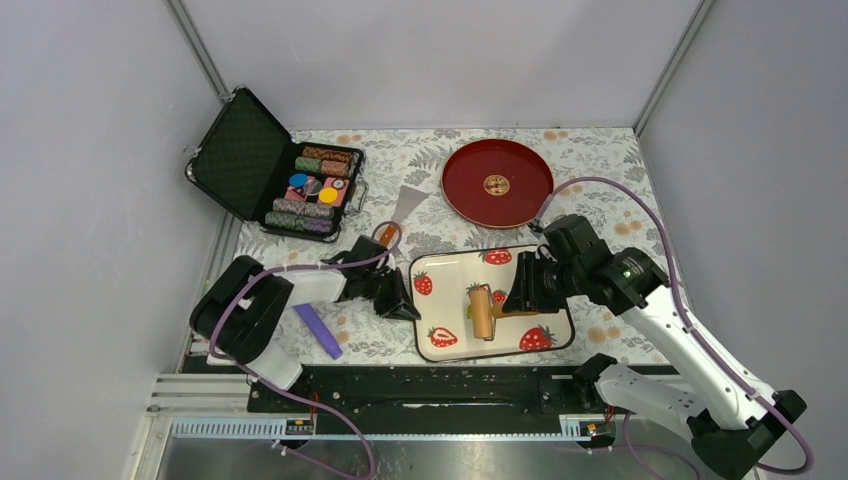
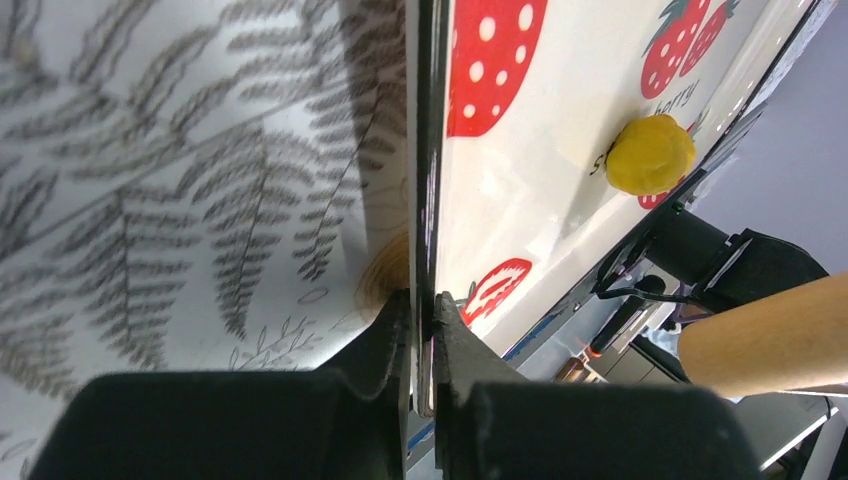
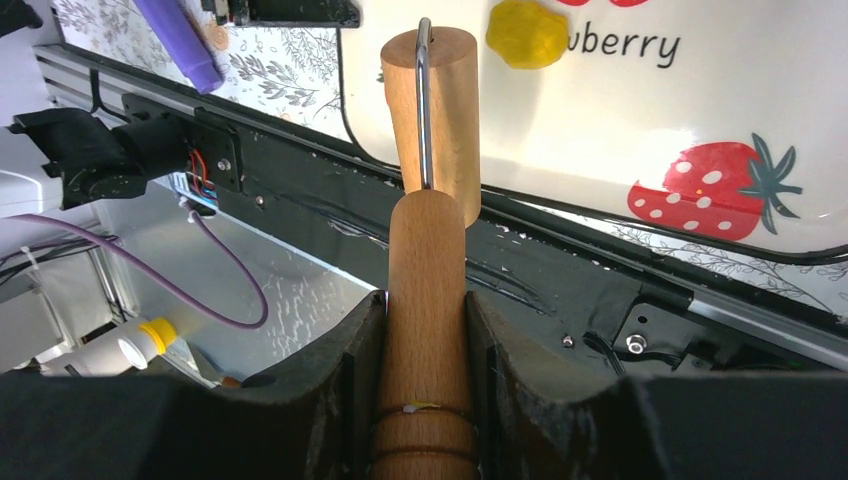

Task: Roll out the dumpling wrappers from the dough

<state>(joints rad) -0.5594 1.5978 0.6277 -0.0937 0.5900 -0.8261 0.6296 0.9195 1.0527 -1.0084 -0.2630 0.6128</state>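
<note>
Left fingers (image 2: 395, 335) are closed tight on the left rim of the tray (image 1: 452, 268), one finger inside the rim and one outside. Right fingers (image 3: 350, 370) are clamped on the wooden handle of the rolling pin (image 1: 482, 312).

A cloth printed with grey fern leaves and small orange blooms covers the bench (image 1: 600, 170). Plain pale walls close it in on three sides, with metal posts in the far corners. The tray is cream with a dark rim and red strawberries, and it lies at the middle of the near edge.

The dough (image 3: 527, 33) sits on the tray's white field as a rounded bright-yellow lump, slightly wider than tall, with no clear long axis. It is below the pin's raised barrel, with a gap between them. Seen from above, the barrel's long axis runs from the far edge toward the near edge. It does not touch the tray.

Black letters beside the dough read "berry".

A red plate (image 1: 497, 183) with a gold centre emblem lies at the far edge. An open black case (image 1: 275, 165) of poker chips stands at the far left corner. A purple bar (image 1: 317, 330) lies near the near left corner.
</note>
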